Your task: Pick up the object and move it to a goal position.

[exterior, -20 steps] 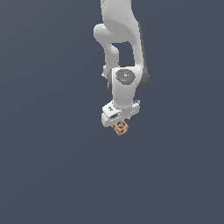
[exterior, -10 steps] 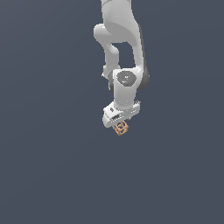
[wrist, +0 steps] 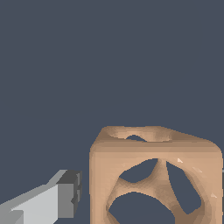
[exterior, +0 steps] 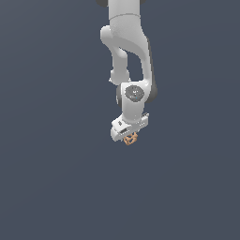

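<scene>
The object (exterior: 131,139) is a tiny orange-tan lattice cube with round holes, just under the white hand in the exterior view. My gripper (exterior: 130,137) points down right over it, with the fingertips at the object's level. In the wrist view the object (wrist: 153,175) fills the lower part of the frame. One grey-tipped finger (wrist: 65,199) stands beside it with a narrow gap between pad and cube. The other finger is hidden. The jaws look open around the cube.
The white arm (exterior: 126,51) comes down from the upper edge of the exterior view. All around is a plain dark grey-blue surface (exterior: 56,178) with no other objects or edges in view.
The hand has come down a little toward the cube. The cube has stayed in place.
</scene>
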